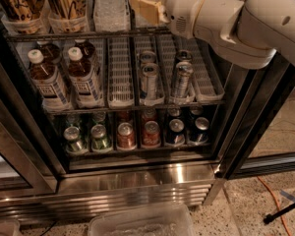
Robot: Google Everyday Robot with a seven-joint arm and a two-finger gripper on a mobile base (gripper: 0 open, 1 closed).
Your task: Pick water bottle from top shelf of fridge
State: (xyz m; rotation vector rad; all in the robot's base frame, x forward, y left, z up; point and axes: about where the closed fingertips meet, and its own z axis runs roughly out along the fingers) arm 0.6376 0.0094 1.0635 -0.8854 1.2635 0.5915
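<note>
The water bottle (pixel 109 6), clear and ribbed, stands on the top shelf (pixel 64 35) of the fridge (pixel 137 181), its top cut off by the frame edge. Tall printed cans (pixel 69 1) stand to its left. My gripper (pixel 143 6), with a yellowish pad on the end of the white arm (pixel 226 18), is at top-shelf height just right of the bottle, in front of the neighbouring lane. I cannot tell whether it touches the bottle.
The middle rack holds brown tea bottles (pixel 49 80) and slim silver cans (pixel 148 77). The bottom rack holds short cans (pixel 125 134). The open door's black frame (pixel 250 117) stands at right. A clear plastic bin (pixel 142 222) and an orange cable (pixel 280 200) lie on the floor.
</note>
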